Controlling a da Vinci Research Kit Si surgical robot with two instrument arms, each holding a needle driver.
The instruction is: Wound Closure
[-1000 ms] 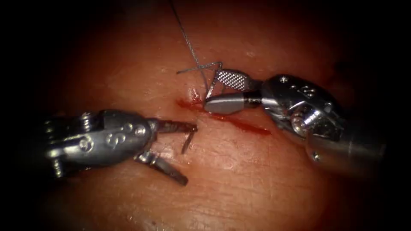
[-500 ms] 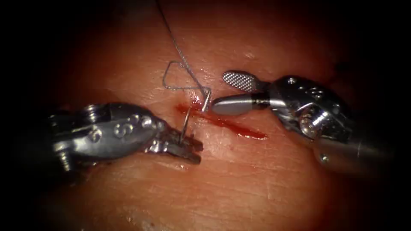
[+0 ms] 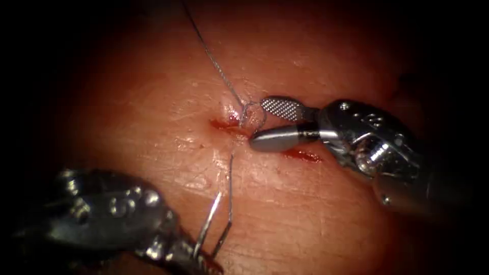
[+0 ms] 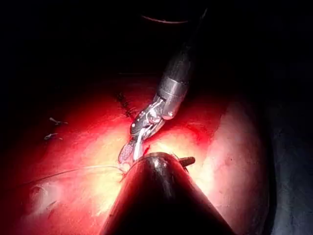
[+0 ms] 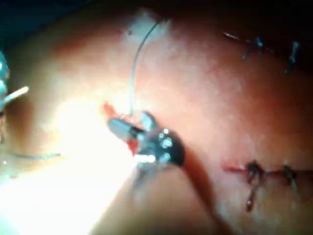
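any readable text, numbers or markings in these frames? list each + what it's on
None readable.
Right tool wrist housing, endoscope view: faint stamped marks, too blurred to read.
Left tool housing: raised marks, too dark and blurred to read.
Tissue, thread, needle: no text.

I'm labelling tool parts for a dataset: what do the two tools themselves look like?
Both are bare silver metal. The right tool has two slim, rounded fingers, one showing a cross-hatched inner face, on a jointed wrist with screws and stamped markings. The left tool has a similar riveted, darker-looking wrist.
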